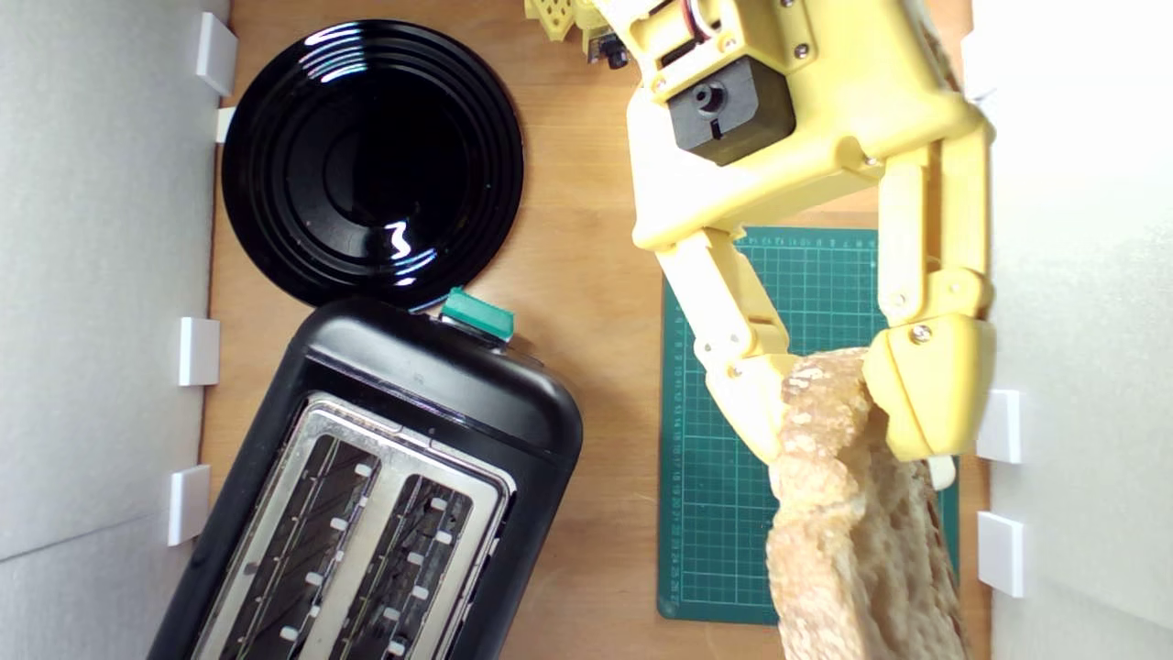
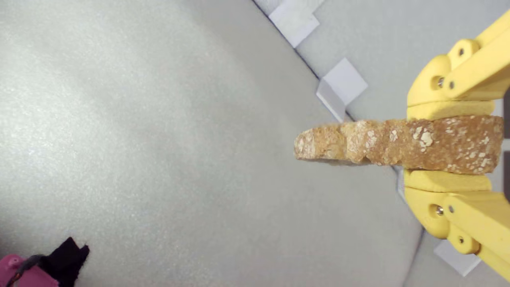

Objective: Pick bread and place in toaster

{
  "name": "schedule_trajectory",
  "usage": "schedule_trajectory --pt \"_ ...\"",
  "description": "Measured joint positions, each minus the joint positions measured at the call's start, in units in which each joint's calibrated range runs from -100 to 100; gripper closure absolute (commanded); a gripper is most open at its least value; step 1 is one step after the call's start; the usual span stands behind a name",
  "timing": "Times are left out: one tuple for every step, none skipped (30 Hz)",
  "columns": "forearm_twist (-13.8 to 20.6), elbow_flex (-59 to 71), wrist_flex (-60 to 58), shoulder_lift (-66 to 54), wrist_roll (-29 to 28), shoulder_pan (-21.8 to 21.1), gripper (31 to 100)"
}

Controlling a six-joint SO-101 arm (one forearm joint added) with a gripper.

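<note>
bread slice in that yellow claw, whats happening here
A yellow robot gripper is shut on a rustic bread slice, holding it lifted above the green cutting mat at the exterior view's right. The black two-slot toaster sits at the lower left with both slots empty, beside a glossy black plate. The bread is not yet over the toaster.

Your exterior view looks straight down on the wooden tabletop [image 1: 586, 275] from close overhead, so the toaster [image 1: 385, 486] is cut off at the lower left of the frame and the arm's yellow gripper [image 1: 829, 403] crowds the upper right. Your wrist view sits just behind the jaws and looks out along them toward a grey wall panel [image 2: 159, 139], very near. The two views share only the gripper [image 2: 448, 145], the bread [image 1: 852, 532] [image 2: 398, 143] it clamps, and the white clips [image 1: 999, 426] [image 2: 342, 85] on the panels
</note>
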Motion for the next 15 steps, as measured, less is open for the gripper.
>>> schedule_trajectory --pt "0.00 -2.87 2.29 1.01 1.24 -0.18 74.8" --pt "0.00 -5.83 4.58 1.76 2.59 -0.27 74.8" --pt "0.00 -7.30 5.93 2.18 3.31 -0.18 74.8" --pt "-0.09 -11.65 9.24 3.36 5.33 0.55 74.8" --pt "-0.09 -12.85 10.17 3.78 5.85 0.92 74.8" --pt "-0.18 -14.70 11.53 4.37 6.57 1.56 74.8" --pt "-1.16 -16.92 13.47 5.38 7.61 2.65 74.8" --pt "-1.95 -19.88 16.19 6.22 8.90 3.75 74.8" --pt "-2.31 -22.47 19.15 6.80 10.09 4.58 74.8" --pt "-3.02 -24.87 22.29 7.22 11.59 5.95 74.8" --pt "-3.20 -26.35 24.83 7.31 12.94 6.68 74.8" --pt "-3.29 -27.46 26.95 7.31 14.28 7.41 74.8" --pt "-3.82 -29.22 31.27 7.22 17.34 9.15 74.8" --pt "-3.91 -29.31 32.46 7.31 18.21 9.79 74.8" --pt "-4.00 -29.31 33.56 7.31 19.04 10.71 74.8"
